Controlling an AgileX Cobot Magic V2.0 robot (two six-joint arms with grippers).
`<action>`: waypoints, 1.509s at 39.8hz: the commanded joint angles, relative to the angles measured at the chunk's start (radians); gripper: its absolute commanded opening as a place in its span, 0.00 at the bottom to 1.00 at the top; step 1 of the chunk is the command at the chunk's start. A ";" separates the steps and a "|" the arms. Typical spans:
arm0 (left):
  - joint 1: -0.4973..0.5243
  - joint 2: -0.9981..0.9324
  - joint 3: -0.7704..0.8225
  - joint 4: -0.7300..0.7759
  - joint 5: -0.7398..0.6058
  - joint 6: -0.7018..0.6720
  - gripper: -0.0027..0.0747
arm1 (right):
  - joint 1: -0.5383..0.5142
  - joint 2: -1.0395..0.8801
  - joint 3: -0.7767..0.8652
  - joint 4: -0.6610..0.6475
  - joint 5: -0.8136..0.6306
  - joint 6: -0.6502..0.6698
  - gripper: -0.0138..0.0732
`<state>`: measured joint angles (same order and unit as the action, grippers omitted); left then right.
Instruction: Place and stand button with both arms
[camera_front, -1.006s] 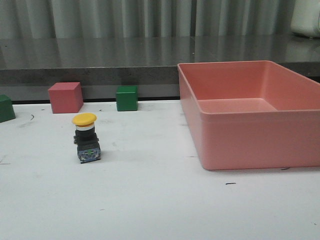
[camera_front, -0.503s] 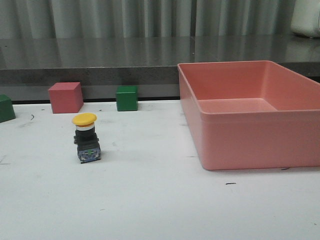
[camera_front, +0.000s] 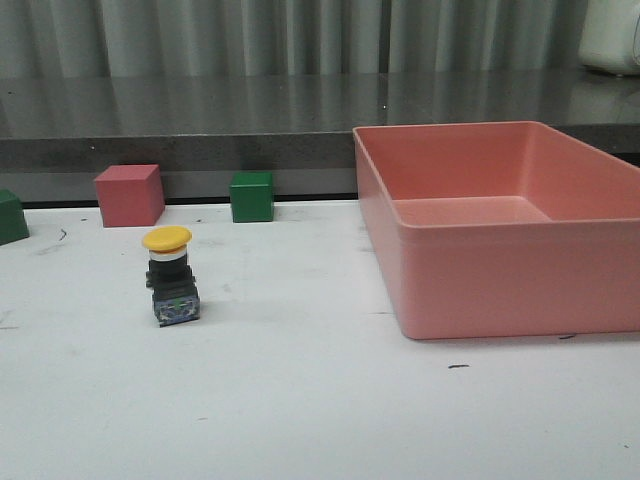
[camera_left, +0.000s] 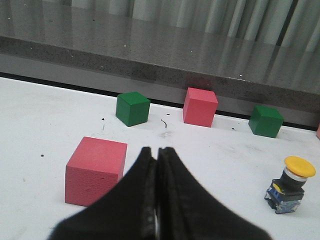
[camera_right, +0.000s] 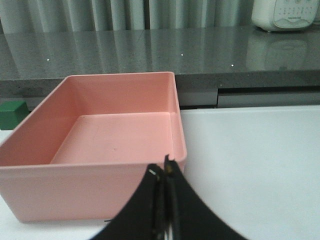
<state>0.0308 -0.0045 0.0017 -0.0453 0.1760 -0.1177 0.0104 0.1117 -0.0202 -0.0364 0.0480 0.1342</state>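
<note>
With both sets of jaws clenched empty, I judge the upright button (camera_front: 171, 277) light, rigid, top-heavy; I'd grip its blocky base.

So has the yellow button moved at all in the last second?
No. The button stands upright in the same spot relative to the red cube behind it; the whole front view shifts slightly together, so that is the camera.

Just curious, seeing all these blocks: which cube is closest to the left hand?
The large-looking red cube, right beside the shut left hand. The other red cube and both green cubes sit farther back along the dark ledge.
</note>
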 joint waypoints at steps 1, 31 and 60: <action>0.003 -0.025 0.009 -0.007 -0.092 0.002 0.01 | -0.015 -0.042 0.031 0.014 -0.094 -0.011 0.08; 0.003 -0.023 0.009 -0.007 -0.092 0.002 0.01 | -0.016 -0.138 0.043 0.016 0.082 -0.011 0.08; 0.003 -0.023 0.009 -0.007 -0.092 0.002 0.01 | -0.016 -0.138 0.043 0.016 0.082 -0.011 0.08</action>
<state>0.0308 -0.0045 0.0017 -0.0453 0.1737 -0.1177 -0.0002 -0.0094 0.0256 -0.0241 0.2014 0.1318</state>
